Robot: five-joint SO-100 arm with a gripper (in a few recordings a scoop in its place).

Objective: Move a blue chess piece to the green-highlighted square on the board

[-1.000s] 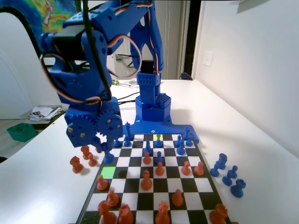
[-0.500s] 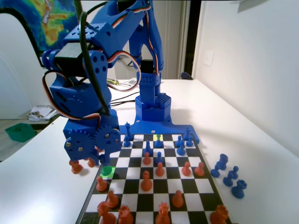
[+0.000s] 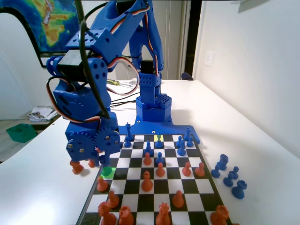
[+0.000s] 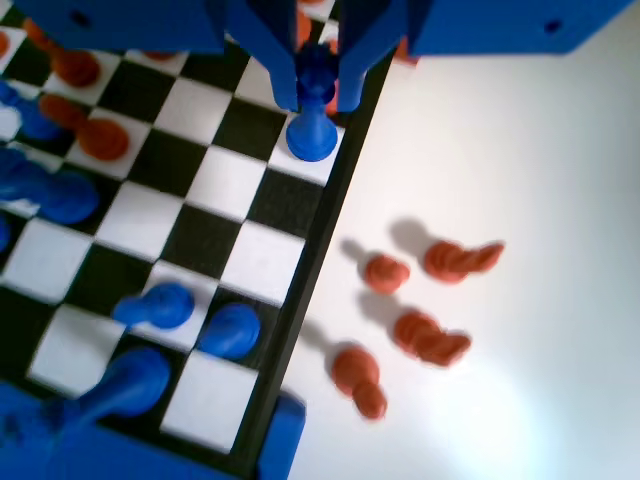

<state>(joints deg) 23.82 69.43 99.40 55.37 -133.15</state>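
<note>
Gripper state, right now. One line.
Gripper: shut on the blue chess piece, whose base rests at the board's edge square.

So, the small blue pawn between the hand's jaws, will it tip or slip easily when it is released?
The blue pawn looks like rigid plastic, so it should not bend. Its flared base sits on an edge square of the board, which should keep it upright. The hand grips its round head, probably smooth, so it might slip or tilt if released unevenly.
</note>
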